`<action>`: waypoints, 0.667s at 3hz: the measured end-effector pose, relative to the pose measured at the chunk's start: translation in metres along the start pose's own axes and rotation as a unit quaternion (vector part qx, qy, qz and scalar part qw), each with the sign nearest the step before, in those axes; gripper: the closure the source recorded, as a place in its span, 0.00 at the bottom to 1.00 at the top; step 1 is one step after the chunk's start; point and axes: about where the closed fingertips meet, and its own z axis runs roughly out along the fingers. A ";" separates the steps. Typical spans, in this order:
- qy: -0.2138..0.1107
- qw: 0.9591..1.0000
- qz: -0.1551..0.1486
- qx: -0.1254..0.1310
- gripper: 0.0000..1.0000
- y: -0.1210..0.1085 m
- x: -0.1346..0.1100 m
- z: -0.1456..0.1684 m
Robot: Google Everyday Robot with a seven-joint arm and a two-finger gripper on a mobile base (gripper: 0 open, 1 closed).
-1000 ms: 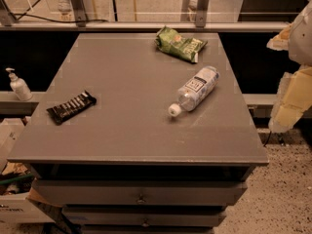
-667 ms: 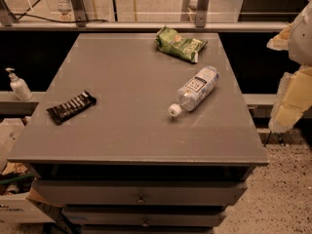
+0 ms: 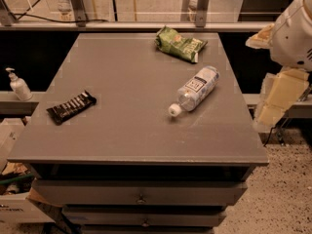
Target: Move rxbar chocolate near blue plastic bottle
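Observation:
The rxbar chocolate (image 3: 71, 107), a flat black wrapper with white blocks, lies on the left side of the grey table (image 3: 126, 140). The blue plastic bottle (image 3: 195, 89), clear with a white cap and a white-and-pale-blue label, lies on its side right of centre, cap toward the front left. My gripper (image 3: 275, 99) hangs off the table's right edge, beside and below the white arm housing (image 3: 295, 30). It is far from the bar and a short way right of the bottle, and it holds nothing that I can see.
A green crinkled snack bag (image 3: 179, 44) lies at the back of the table. A small white pump bottle (image 3: 18, 85) stands on a ledge to the left, off the table. Drawers (image 3: 141, 196) are below the tabletop. A rail runs behind the table.

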 end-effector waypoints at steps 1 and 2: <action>-0.043 0.997 -0.058 -0.006 0.00 -0.002 -0.039 0.018; -0.073 0.991 -0.110 -0.009 0.00 -0.007 -0.079 0.032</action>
